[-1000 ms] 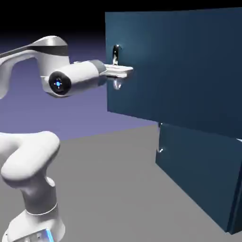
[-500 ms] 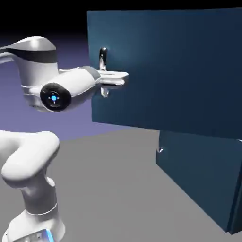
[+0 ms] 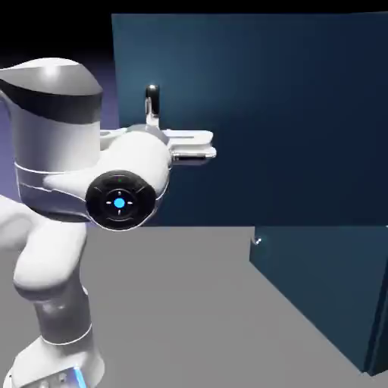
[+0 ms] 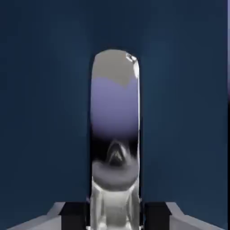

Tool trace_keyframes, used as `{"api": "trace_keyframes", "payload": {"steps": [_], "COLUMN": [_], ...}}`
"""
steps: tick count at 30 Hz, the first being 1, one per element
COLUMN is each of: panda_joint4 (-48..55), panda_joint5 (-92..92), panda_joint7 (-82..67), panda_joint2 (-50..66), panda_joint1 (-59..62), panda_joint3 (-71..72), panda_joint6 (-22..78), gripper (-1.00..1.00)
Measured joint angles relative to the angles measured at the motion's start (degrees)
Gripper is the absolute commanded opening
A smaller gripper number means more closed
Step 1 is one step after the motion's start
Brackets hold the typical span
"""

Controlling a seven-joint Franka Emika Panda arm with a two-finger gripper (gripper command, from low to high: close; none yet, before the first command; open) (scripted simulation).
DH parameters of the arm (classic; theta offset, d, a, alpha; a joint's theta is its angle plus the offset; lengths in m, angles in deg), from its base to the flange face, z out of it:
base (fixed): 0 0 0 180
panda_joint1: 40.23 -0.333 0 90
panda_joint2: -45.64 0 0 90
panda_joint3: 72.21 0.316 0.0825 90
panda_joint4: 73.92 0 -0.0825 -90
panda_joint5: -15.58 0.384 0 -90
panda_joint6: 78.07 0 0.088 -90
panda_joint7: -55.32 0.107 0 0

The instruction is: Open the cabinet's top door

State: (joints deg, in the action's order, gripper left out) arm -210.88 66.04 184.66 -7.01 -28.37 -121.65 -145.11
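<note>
Two door panels front the cabinet [image 3: 318, 303] at the right of the surface [image 3: 182, 303]. Its top door [image 3: 265, 121] stands swung out leftward. Near that door's left edge, the claw [image 3: 198, 145] is clamped nearly closed around the silver handle [image 4: 115, 134].

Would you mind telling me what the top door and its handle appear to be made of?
The top door looks like matte painted board: flat dark teal, no grain or glare. The handle looks like polished metal, mirroring the violet backdrop. Both are rendered, so this is only appearance.
</note>
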Motion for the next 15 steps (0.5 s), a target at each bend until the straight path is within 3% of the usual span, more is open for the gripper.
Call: {"api": "trace_keyframes", "payload": {"steps": [15], "panda_joint4": [26.8], "panda_joint5": [-8.1], "panda_joint7": [-0.3], "panda_joint2": [7.3], "panda_joint1": [-31.1], "panda_joint3": [-26.4], "panda_joint6": [17.5], "gripper": [-1.00]}}
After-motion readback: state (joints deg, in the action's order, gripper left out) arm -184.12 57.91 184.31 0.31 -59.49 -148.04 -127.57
